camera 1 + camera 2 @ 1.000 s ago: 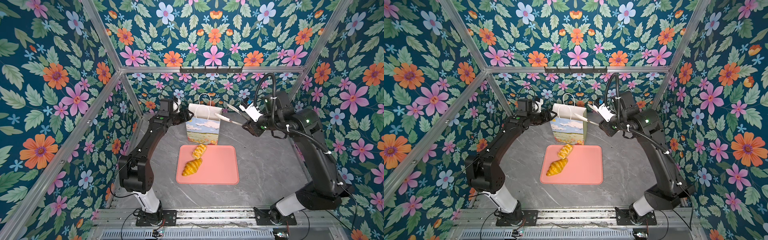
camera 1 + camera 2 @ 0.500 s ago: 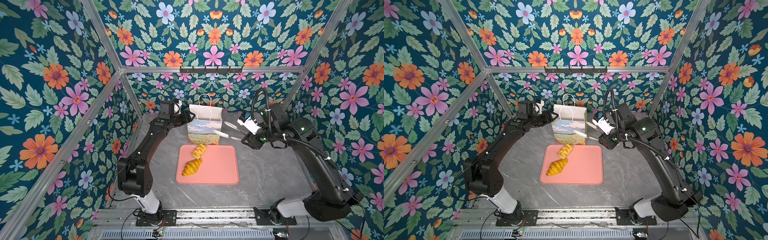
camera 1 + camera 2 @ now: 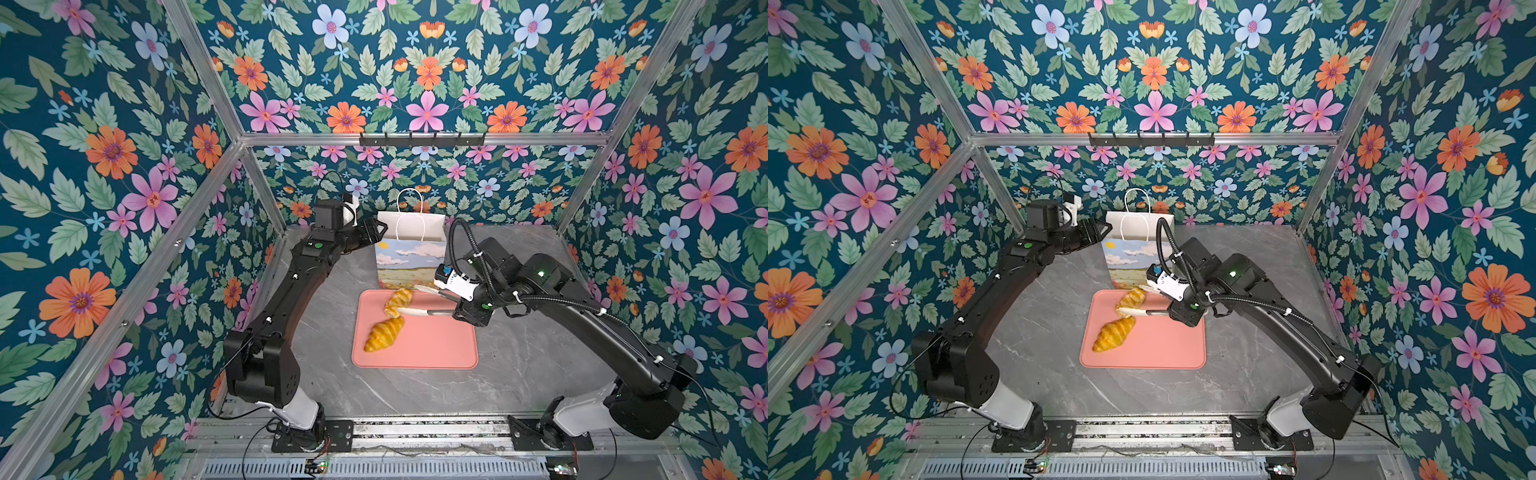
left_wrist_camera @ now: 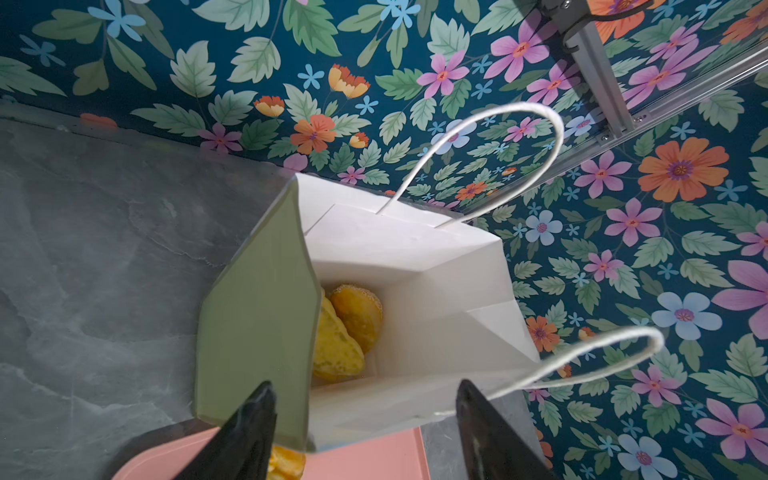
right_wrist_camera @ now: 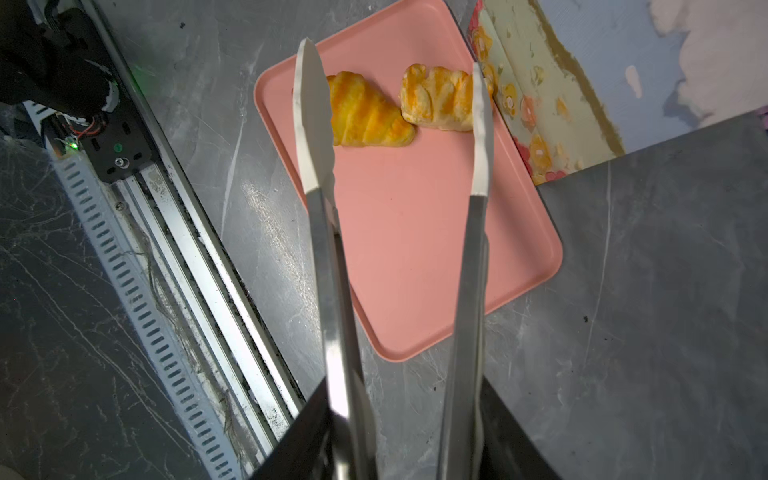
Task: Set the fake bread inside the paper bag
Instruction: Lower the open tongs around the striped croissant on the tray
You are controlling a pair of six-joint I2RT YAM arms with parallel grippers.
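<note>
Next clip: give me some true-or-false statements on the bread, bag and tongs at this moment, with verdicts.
1. A croissant and a braided pastry lie on the pink tray. True.
2. The paper bag lies on its side. False: it stands upright.
3. The right gripper holds tongs. True.
4. The tongs are clamped on a pastry. False: their arms are spread, gripping nothing.
5. The bag is empty. False: buns lie inside.

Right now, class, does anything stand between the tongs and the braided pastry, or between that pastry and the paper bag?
Nothing visible. The tongs flank the braided pastry on the pink tray; the open paper bag stands behind it.
</note>
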